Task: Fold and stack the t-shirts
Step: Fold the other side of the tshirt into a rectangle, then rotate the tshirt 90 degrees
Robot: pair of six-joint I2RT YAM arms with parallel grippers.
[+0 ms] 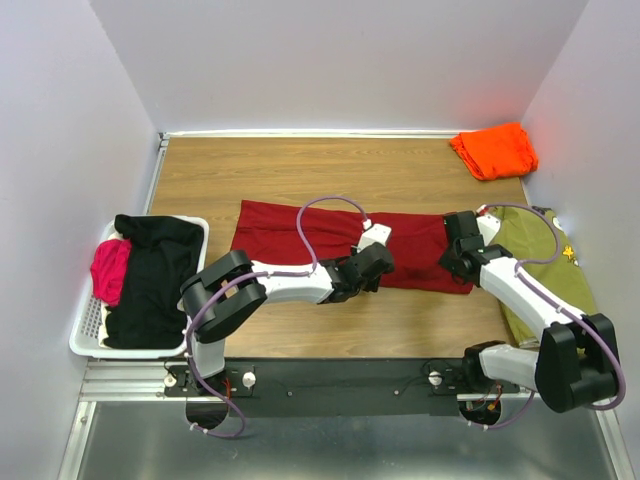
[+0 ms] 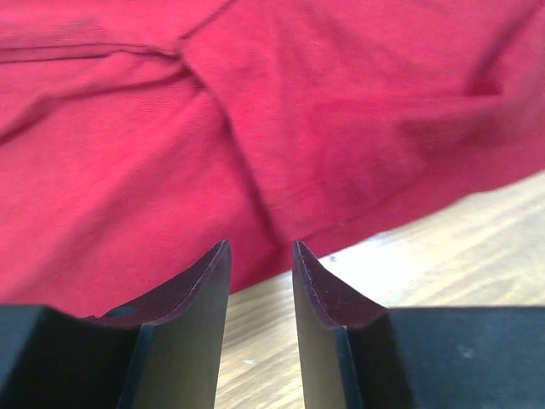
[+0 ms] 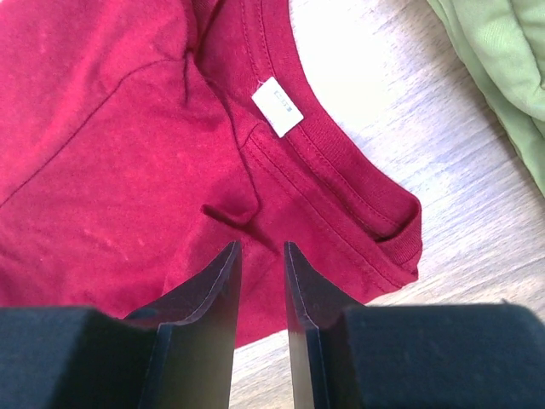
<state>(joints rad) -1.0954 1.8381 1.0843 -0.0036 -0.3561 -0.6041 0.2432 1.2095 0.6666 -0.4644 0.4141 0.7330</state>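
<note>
A dark red t-shirt (image 1: 290, 232) lies folded into a long strip across the middle of the wooden table. My left gripper (image 1: 376, 266) hovers at its near edge, around the middle. In the left wrist view the jaws (image 2: 261, 247) stand a little apart with nothing between them, and the red cloth (image 2: 255, 128) is just ahead. My right gripper (image 1: 455, 256) is over the shirt's right end, by the bottom hem. Its jaws (image 3: 262, 247) are also slightly apart and empty above the red cloth (image 3: 102, 170), near the white label (image 3: 278, 106). A folded bright orange t-shirt (image 1: 495, 150) sits at the far right corner.
An olive green garment (image 1: 545, 275) lies along the right edge and shows in the right wrist view (image 3: 502, 68). A white basket (image 1: 85, 330) at the left holds black (image 1: 150, 275) and pink (image 1: 110, 270) clothes. White walls enclose the table.
</note>
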